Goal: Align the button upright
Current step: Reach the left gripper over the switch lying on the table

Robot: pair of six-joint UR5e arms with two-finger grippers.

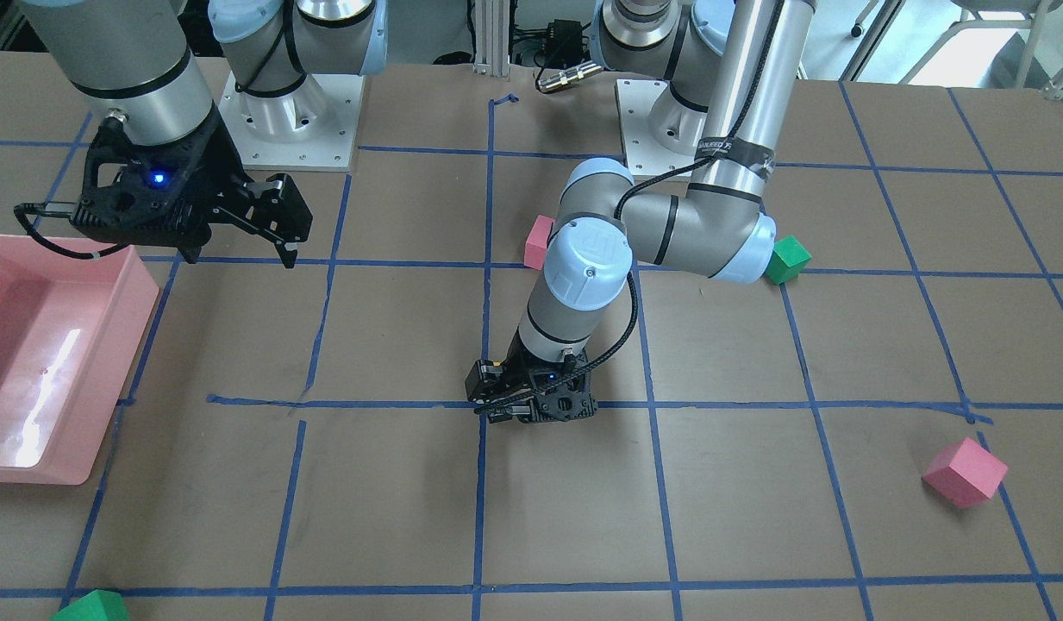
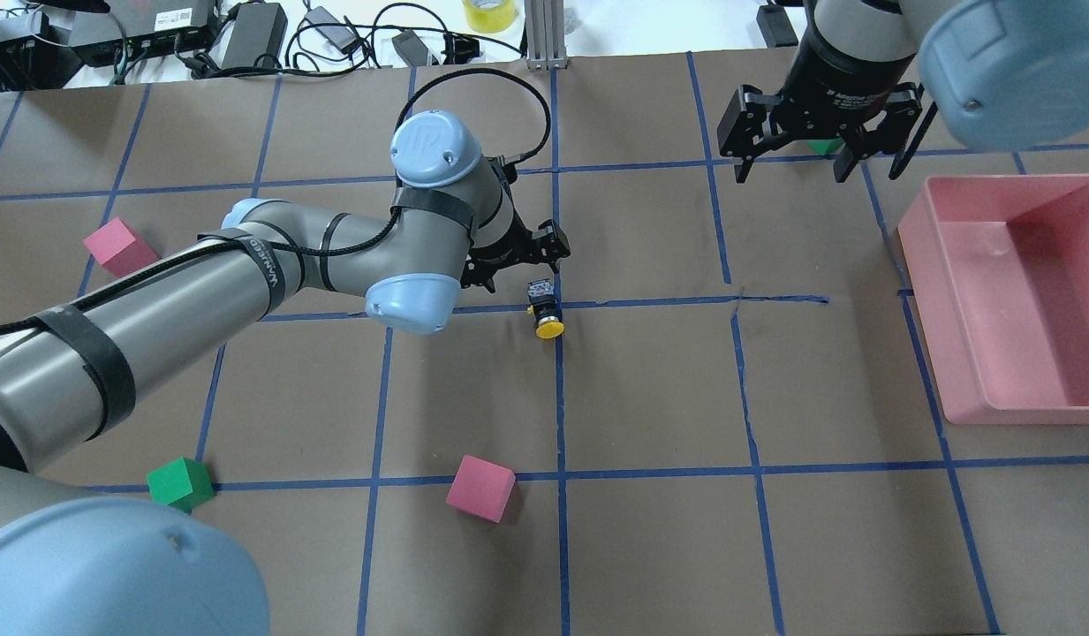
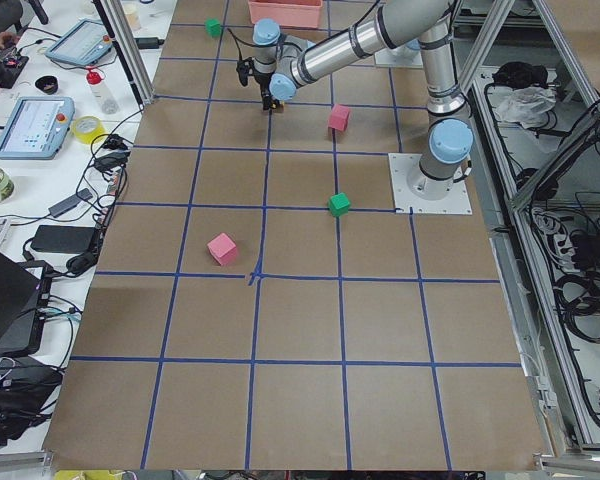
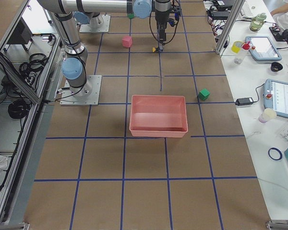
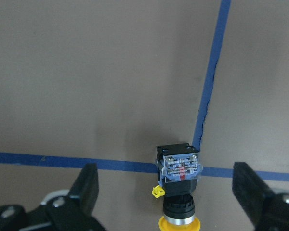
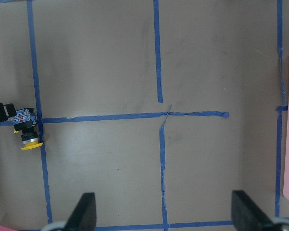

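Note:
The button [image 2: 545, 312] lies on its side on the brown table at a crossing of blue tape lines, yellow cap toward the robot. It also shows in the left wrist view [image 5: 180, 185] and the right wrist view [image 6: 26, 129]. My left gripper [image 2: 519, 263] is open, low over the table just beyond the button's base end. In the left wrist view the gripper [image 5: 164, 169] has its fingers wide apart on either side of the button, not touching it. In the front view the left gripper [image 1: 501, 404] hides the button. My right gripper [image 2: 822, 166] is open and empty, high up at the far right.
A pink tray [image 2: 924, 265] stands at the right. A pink cube and a green cube [image 2: 180, 483] lie to the left of and nearer than the button; another pink cube lies to the left and a little farther. Another green cube [image 2: 825, 147] peeks from behind the right gripper.

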